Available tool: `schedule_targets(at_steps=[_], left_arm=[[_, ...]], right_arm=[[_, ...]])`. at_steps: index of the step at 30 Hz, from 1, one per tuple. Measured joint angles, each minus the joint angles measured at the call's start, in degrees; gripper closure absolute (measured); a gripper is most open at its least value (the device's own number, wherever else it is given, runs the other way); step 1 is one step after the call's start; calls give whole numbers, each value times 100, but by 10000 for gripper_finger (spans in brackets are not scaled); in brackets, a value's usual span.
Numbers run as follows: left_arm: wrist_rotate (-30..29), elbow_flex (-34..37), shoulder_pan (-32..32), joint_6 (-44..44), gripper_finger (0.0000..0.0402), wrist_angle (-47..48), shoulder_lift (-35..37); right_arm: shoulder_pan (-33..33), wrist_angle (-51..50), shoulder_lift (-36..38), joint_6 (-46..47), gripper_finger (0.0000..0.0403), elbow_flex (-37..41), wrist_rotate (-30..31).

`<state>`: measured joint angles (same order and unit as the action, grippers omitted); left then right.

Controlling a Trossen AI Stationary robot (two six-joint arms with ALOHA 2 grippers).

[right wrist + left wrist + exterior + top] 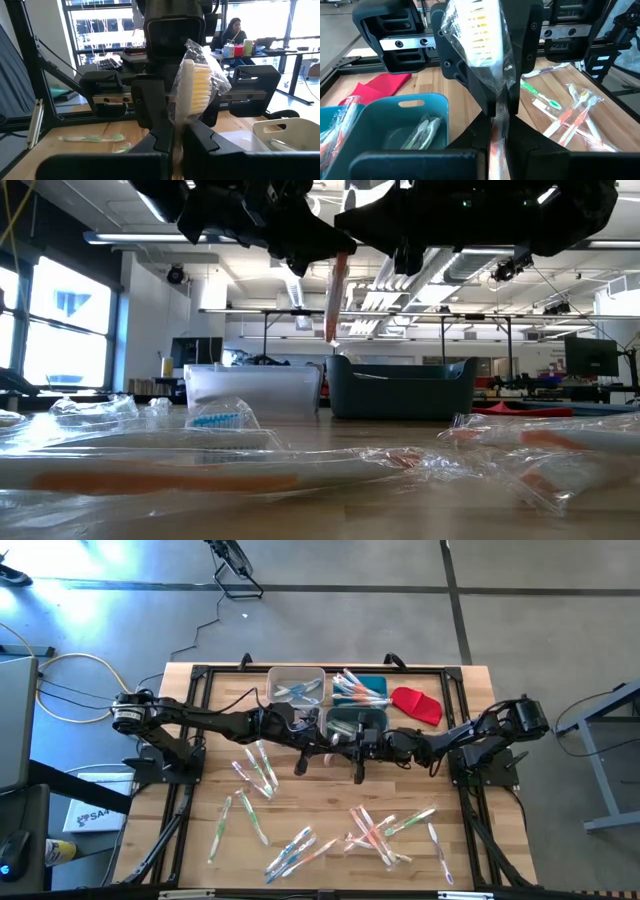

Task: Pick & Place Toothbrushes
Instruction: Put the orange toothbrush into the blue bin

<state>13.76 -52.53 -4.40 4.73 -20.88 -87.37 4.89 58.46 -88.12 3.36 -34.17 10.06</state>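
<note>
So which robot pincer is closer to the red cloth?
The right pincer. It hangs nearer the red cloth at the table's far right; the left pincer is farther across the dark teal bin.

Grey concrete floor (520, 630), bright windows (60, 320), ceiling strip lights (120, 238).

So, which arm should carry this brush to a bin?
Right, probably. Left gripper and right gripper are both shut on the brush; the right hangs by the teal bin, while the left arm is stretched far across.
</note>
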Motion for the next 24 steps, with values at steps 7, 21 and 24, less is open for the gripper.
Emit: schedule_targets(at_steps=[7,21,24], left_arm=[[-94,0,2,-53,327,7,0],[-337,0,-7,-66,254,7,0],[-337,0,-7,-64,254,7,0]], right_arm=[[-2,-9,0,-46,385,4,9],[-2,-49,2,-34,385,6,7],[-2,-48,2,-20,385,7,7]])
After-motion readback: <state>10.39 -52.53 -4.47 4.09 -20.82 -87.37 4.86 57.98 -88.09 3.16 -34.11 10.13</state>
